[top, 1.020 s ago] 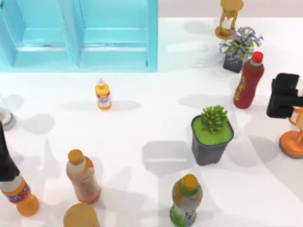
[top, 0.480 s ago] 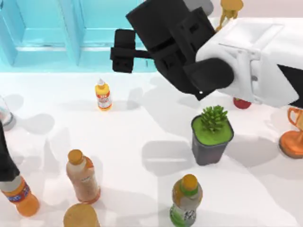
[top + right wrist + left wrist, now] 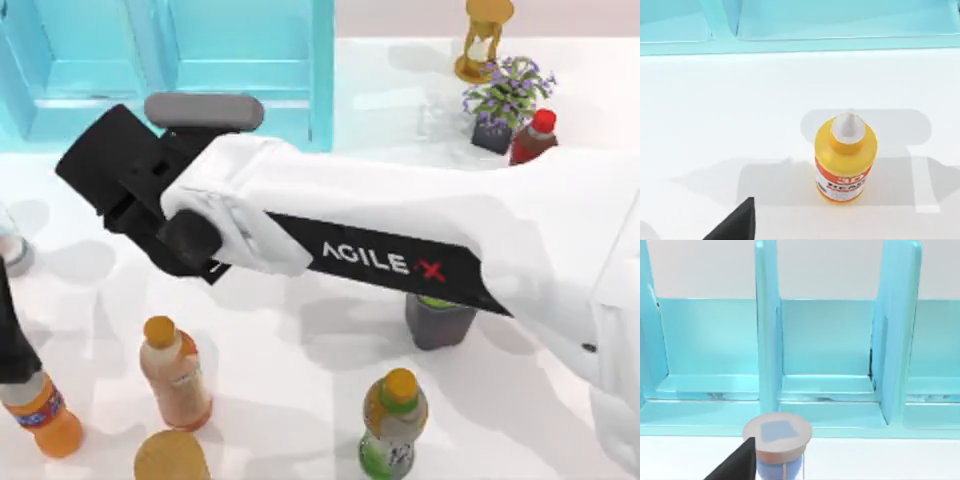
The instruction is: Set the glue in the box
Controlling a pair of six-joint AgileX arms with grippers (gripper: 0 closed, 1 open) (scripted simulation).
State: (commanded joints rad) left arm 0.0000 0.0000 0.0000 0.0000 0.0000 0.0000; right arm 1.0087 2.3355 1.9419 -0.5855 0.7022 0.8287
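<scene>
while the right arm (image 3: 400, 250) stretches across the table (image 3: 300, 400) from the right, its black end effector (image 3: 110, 180) sits over the spot in front of the box (image 3: 230, 70), and i cannot tell whether it is open or closed. the glue (image 3: 845, 160) stands upright on the white table in the right wrist view, a little way short of the box's front wall (image 3: 790, 45), nozzle pointing up, with nothing touching it yet.

the step in hand looks like the approach to a grasp. to do it well, i would centre over the yellow body rather than the thin white nozzle, come down straight so the small bottle is not knocked over, and close on the label area where the sides are widest. the lift then needs to clear the thick front wall before moving into a compartment.

half a second ago the right arm was higher and further right, its end effector near the box's front edge, and the glue was plainly visible from above; now the arm has swung left and lower and covers it. the green plant pot (image 3: 435, 320) is now mostly under the arm too. the left arm (image 3: 15, 340) stays parked at the left edge beside an orange-capped bottle (image 3: 40, 415), as before.
</scene>
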